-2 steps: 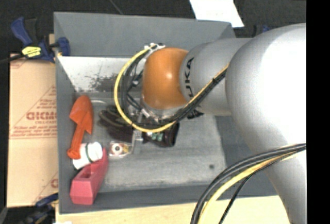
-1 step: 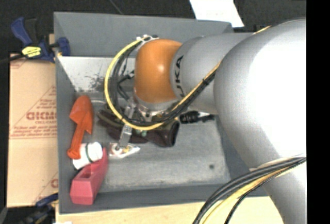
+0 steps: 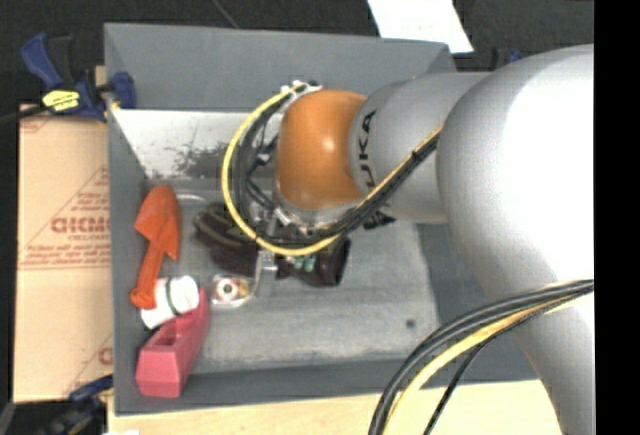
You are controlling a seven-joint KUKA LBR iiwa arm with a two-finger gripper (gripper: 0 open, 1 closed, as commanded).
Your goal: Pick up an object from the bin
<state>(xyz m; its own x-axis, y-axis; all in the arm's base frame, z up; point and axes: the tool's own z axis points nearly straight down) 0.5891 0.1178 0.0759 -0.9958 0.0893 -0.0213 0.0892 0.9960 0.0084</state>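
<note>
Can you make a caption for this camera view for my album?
Robot gripper down in the grey bin beside a dark brown thing, orange scoop and pink block nearby.

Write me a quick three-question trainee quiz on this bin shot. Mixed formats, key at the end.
1. Multiple choice: which thing lies in the corner of the bin at the view's lower left?
A) a blue ball
B) a pink block
C) a green cup

2. True or false: the orange scoop lies against the bin's right wall.

3. Fill in: the arm reaches into the bin from the view's ____.

Key
1. B
2. False; the orange scoop lies by the left wall.
3. right
</note>
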